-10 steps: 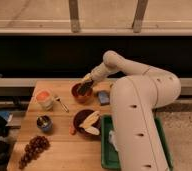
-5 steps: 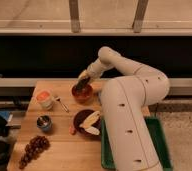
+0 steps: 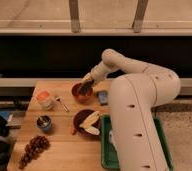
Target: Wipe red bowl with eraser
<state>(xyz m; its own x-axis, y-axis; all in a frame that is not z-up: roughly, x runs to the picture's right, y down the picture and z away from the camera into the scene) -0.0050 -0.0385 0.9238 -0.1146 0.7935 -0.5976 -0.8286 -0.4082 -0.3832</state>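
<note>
The red bowl (image 3: 79, 94), small and orange-red, sits on the wooden table (image 3: 59, 150) near its far edge. My gripper (image 3: 87, 85) reaches down from the right over the bowl's right rim. It is shut on the eraser (image 3: 85, 88), a small dark block that rests inside the bowl against its right side. My arm (image 3: 134, 100) fills the right half of the view and hides part of the table.
A blue-grey block (image 3: 103, 97) lies just right of the red bowl. A dark maroon bowl with pale food (image 3: 87, 123), a white and orange cup (image 3: 45, 99), a spoon (image 3: 63, 104), a small metal cup (image 3: 44, 123), grapes (image 3: 33, 149) and a green tray (image 3: 108, 150) are also here.
The gripper with the eraser moved a little left across the red bowl, then back right. The bowl has stayed in place.
</note>
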